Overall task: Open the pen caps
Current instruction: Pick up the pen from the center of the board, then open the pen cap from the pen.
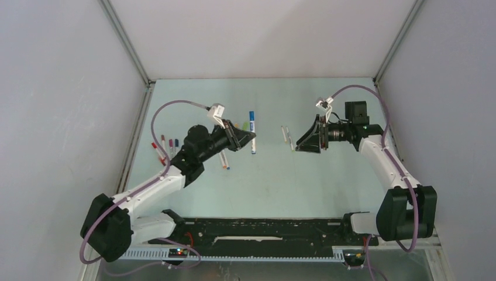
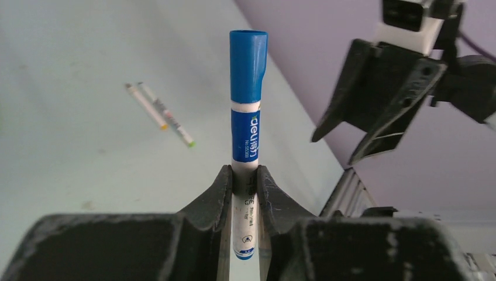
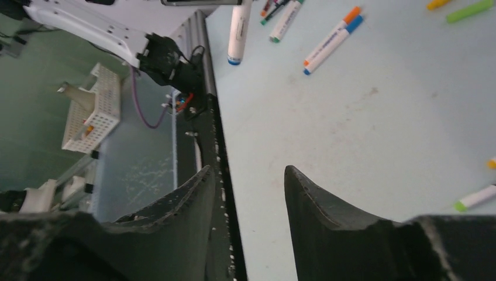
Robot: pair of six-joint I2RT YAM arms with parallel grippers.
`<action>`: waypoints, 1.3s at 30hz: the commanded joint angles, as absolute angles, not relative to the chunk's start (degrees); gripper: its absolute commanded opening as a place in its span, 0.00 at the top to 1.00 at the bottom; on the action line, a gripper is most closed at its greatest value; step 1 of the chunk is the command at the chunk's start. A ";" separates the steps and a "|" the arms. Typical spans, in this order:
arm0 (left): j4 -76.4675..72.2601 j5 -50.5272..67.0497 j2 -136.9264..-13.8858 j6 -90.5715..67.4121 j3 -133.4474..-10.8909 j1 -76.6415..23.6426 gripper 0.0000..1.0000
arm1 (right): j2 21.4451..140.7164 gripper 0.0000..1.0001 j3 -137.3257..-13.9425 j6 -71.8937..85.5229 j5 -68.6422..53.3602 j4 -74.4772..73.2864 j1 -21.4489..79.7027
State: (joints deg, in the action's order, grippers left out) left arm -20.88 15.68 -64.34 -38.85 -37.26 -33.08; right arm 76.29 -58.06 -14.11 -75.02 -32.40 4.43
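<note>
**A:** Where is the blue cap?

**B:** The blue cap (image 2: 248,64) sits on the upper end of the marker (image 2: 244,137), seated on its white barrel. Seen from overhead, that end points to 12 o'clock, above the far middle of the bench (image 1: 327,181).

**A:** What holds the marker?

**B:** The left fingers (image 2: 217,196) are clenched on the barrel just below the blue label. The tail end pokes out beneath them.

**A:** And the other side?

**B:** The right fingers (image 3: 319,202) are released, with a plain gap between them and only bench showing through it. From overhead they hang at 3 o'clock of the marker, apart from it, with their tips turned toward it.

**A:** What lies on the bench?

**B:** In the left wrist view, an orange-tipped pen (image 2: 146,106) and a green-tipped pen (image 2: 169,119) lie side by side at 10 o'clock of the marker. From overhead, a small group of pens (image 1: 171,144) lies at 9 o'clock of the left wrist, near the left wall.
</note>
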 commanded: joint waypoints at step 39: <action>-39.41 0.57 -81.33 -44.20 -50.76 -52.87 0.93 | 79.40 1.00 -47.29 27.87 -79.92 14.10 13.10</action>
